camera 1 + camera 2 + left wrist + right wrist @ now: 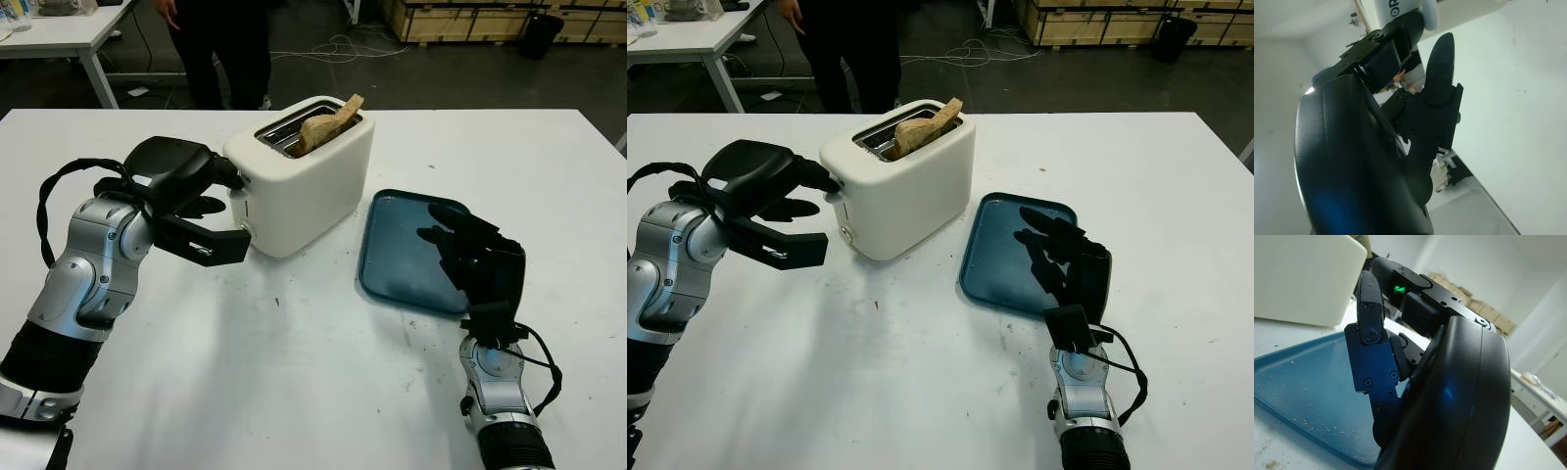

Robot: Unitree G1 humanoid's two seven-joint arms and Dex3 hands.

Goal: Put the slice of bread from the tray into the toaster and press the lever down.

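Left black three-finger hand (201,211) sat open, holding nothing, against the lever end of the glossy white two-slot toaster (304,181) on the white counter (294,372); the tan slice of bread (328,122) already stood tilted in a slot, top proud of the rim, so the bread step looked done and the lever press was in hand. Next move would call for a fingertip seated on the lever and a straight downward push. Rightward, the dark blue plastic tray (392,264) held only crumbs, with the right black hand (475,259) open over its near edge.
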